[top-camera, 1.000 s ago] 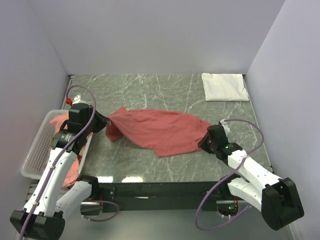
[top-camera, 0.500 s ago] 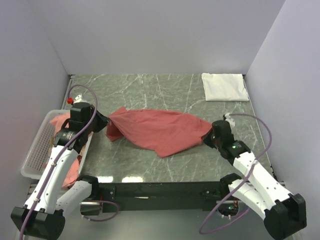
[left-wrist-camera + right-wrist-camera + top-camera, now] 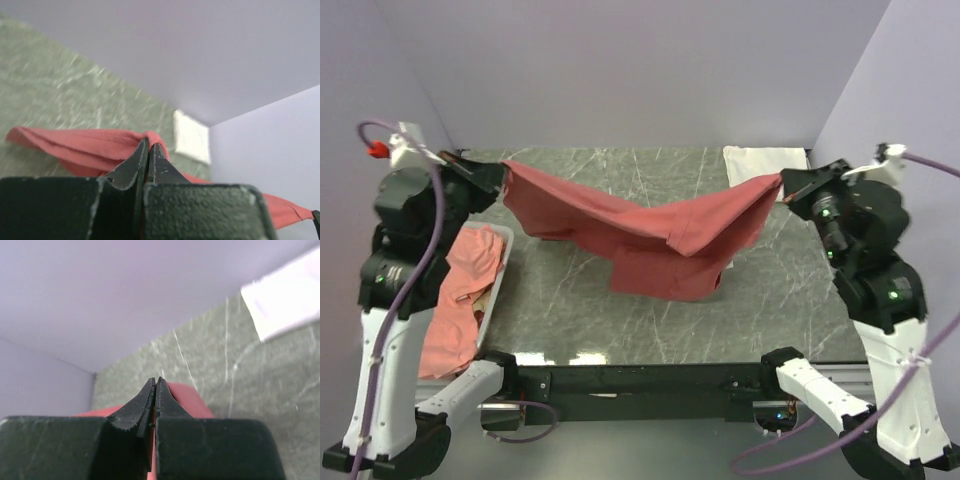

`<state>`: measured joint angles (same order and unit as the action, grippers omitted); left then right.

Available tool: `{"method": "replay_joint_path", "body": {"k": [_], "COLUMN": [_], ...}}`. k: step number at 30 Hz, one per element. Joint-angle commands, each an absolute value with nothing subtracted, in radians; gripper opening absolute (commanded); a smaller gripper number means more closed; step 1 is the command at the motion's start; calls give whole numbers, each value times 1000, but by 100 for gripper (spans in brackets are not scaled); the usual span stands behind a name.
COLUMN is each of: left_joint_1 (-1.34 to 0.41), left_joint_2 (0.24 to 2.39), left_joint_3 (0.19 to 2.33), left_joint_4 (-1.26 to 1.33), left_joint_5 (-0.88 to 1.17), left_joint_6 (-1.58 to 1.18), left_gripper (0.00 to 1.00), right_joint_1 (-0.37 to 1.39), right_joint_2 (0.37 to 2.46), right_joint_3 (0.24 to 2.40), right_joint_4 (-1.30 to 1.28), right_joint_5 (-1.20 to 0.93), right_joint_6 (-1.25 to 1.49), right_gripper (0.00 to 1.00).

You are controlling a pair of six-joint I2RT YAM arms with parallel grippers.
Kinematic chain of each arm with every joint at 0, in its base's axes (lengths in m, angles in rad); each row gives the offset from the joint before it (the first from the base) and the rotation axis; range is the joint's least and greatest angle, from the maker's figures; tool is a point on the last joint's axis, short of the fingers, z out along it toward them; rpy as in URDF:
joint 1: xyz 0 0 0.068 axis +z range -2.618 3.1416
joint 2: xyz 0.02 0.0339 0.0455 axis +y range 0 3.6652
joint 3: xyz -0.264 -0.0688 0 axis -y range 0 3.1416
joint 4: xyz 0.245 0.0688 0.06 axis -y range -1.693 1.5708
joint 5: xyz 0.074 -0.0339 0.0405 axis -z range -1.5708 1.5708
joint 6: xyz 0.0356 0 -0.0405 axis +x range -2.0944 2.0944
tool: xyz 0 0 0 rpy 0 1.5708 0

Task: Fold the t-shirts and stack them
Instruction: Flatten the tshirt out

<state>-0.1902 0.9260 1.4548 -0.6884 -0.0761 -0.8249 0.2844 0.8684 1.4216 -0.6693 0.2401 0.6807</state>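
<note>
Top external view: coral t-shirt (image 3: 650, 235) hangs stretched above desk (image 3: 570, 315), sagging mid-span. Left end effector (image 3: 502, 171) clamped shut on its left edge, right end effector (image 3: 784, 184) clamped shut on right edge. Folded white t-shirt (image 3: 752, 160) at desk's far right corner. More coral shirts (image 3: 460, 290) in basket (image 3: 505, 262), left.

Between the left pincer (image 3: 502, 172) and the right pincer (image 3: 784, 188), the coral t-shirt (image 3: 650, 235) is hanging as soft, matt cloth. Their black fingers (image 3: 125, 167) are looking matt and scuffed. Beneath them the green marbled table (image 3: 570, 320) is gleaming smooth; beyond the right pincer the white t-shirt (image 3: 750, 160) is lying matt
</note>
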Motion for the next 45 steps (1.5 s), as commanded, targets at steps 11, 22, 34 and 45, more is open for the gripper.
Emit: {"method": "replay_joint_path", "body": {"k": [11, 22, 34, 45], "left_joint_1": [-186, -184, -45, 95], "left_joint_2": [965, 1195, 1748, 1657], "left_joint_3": [1887, 1809, 2235, 2005], "left_joint_4": [-735, -452, -164, -34], "left_joint_5": [-123, -129, 12, 138], "left_joint_6": [-782, -759, -706, -758], "left_gripper": [1, 1, 0, 0], "right_joint_1": [273, 236, 107, 37], "right_joint_2": [981, 1230, 1951, 1744], "right_joint_3": [1958, 1901, 2663, 2266], "right_joint_4": [-819, -530, -442, -201], "right_joint_5": [331, 162, -57, -89], "right_joint_6": [568, 509, 563, 644], "right_gripper": [0, 0, 0, 0]}}
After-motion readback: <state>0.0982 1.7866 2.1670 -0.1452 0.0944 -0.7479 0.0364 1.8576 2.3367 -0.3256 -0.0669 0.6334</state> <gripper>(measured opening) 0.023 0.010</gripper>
